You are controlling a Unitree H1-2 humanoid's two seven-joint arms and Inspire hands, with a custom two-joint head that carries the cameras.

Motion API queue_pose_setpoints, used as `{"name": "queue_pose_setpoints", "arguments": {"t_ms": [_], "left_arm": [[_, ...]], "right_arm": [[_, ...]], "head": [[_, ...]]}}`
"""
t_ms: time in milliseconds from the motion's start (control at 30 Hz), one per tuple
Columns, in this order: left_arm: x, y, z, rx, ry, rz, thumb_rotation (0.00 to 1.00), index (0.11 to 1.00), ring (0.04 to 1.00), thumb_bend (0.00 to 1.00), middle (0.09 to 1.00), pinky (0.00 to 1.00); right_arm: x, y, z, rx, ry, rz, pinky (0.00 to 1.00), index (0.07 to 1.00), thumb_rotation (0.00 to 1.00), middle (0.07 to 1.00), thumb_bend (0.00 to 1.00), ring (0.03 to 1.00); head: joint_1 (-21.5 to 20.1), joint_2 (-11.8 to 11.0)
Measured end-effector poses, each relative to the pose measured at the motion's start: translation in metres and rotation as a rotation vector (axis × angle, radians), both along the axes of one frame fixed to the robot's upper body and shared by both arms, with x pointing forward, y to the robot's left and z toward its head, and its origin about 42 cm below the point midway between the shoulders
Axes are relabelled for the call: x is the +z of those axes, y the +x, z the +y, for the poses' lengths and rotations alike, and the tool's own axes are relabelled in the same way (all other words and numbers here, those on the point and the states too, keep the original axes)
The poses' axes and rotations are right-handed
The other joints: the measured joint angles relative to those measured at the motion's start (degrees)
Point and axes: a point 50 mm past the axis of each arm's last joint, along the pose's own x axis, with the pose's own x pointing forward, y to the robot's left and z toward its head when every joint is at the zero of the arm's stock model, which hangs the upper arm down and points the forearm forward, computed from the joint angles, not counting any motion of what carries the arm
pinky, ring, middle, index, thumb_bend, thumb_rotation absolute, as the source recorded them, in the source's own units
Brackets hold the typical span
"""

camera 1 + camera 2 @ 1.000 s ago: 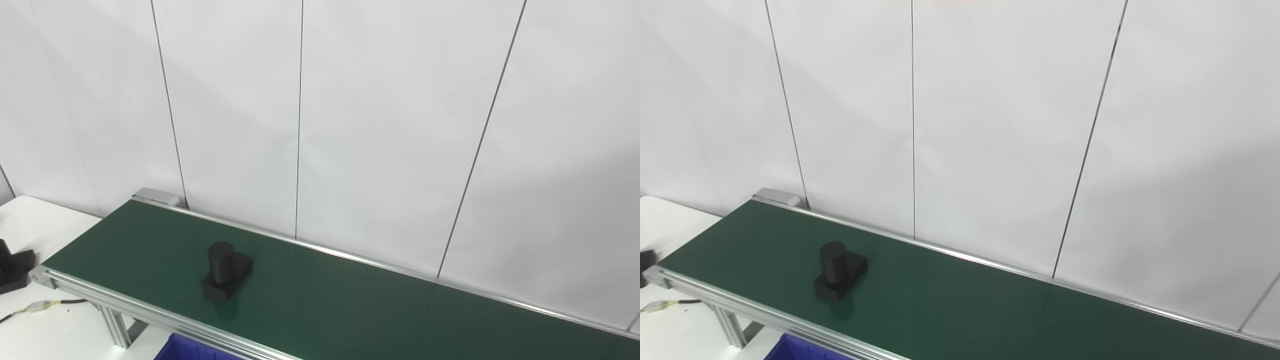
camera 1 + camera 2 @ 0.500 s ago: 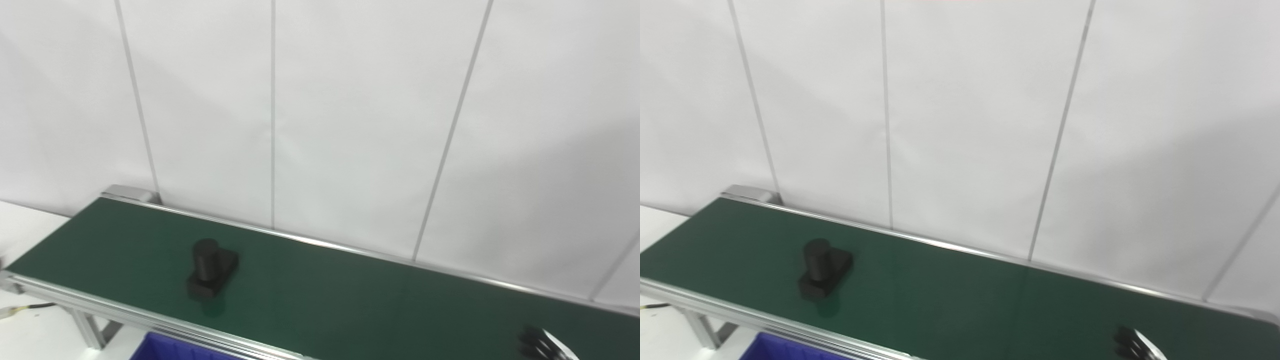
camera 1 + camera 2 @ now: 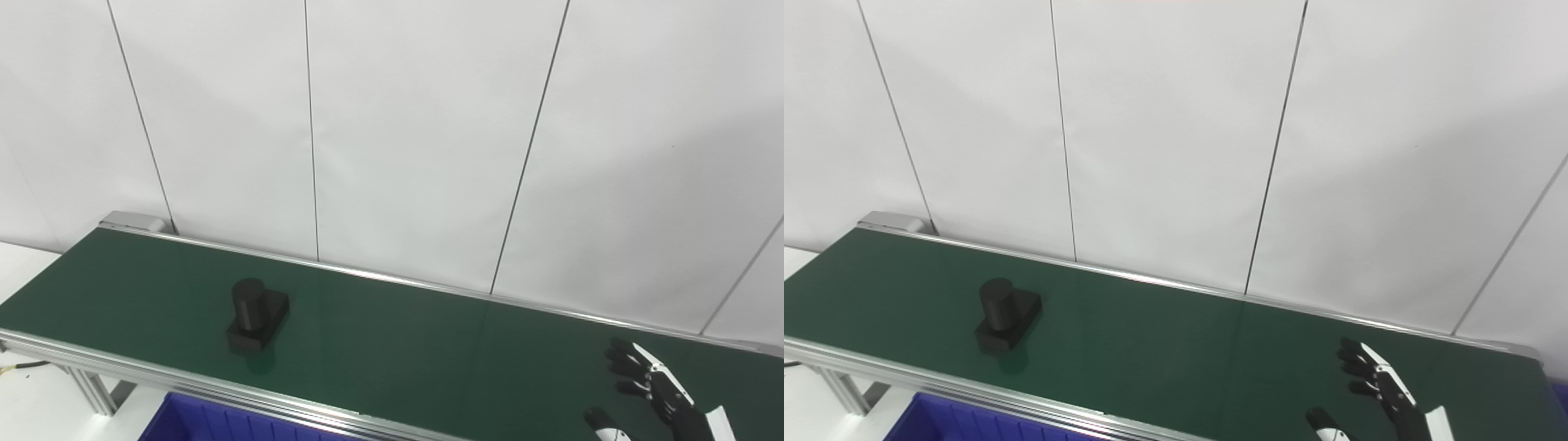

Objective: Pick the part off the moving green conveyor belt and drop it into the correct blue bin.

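Note:
A black part (image 3: 256, 314), a short upright cylinder on a flat rectangular base, rides on the green conveyor belt (image 3: 392, 343) toward its left end. My right hand (image 3: 652, 395) rises over the belt's right end at the bottom right, open, with fingers and thumb spread and nothing in it. It is far to the right of the part (image 3: 1006, 316). The left hand is out of view. A blue bin (image 3: 202, 422) shows its rim below the belt's near rail.
The belt's aluminium rail (image 3: 184, 383) runs along the near edge, with a leg (image 3: 92, 392) at the left over a white table. White wall panels stand behind the belt. A bit of blue (image 3: 1563, 392) shows at the far right edge.
The camera has swung right, bringing the belt's right end into view. My right hand has risen into the picture, fingers spread. The part has ridden a little way to the right along the belt.

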Motion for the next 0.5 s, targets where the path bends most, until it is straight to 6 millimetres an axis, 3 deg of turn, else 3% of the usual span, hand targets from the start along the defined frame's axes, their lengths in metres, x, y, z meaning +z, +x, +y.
{"name": "queue_pose_setpoints", "arguments": {"t_ms": [233, 500], "left_arm": [[0.002, 0.001, 0.003, 0.004, 0.004, -0.008, 0.79, 0.837, 0.727, 0.67, 0.791, 0.62], [0.006, 0.001, 0.006, -0.002, 0.005, -0.021, 0.81, 0.854, 0.742, 0.63, 0.799, 0.65]], "right_arm": [[0.007, 0.014, 0.006, 0.021, -0.015, -0.013, 0.73, 0.847, 0.48, 0.814, 0.56, 0.792], [0.000, 0.027, 0.012, 0.041, -0.037, 0.041, 0.75, 0.853, 0.45, 0.820, 0.57, 0.812]], "head": [[-1.2, 2.9], [-1.6, 4.1]]}}
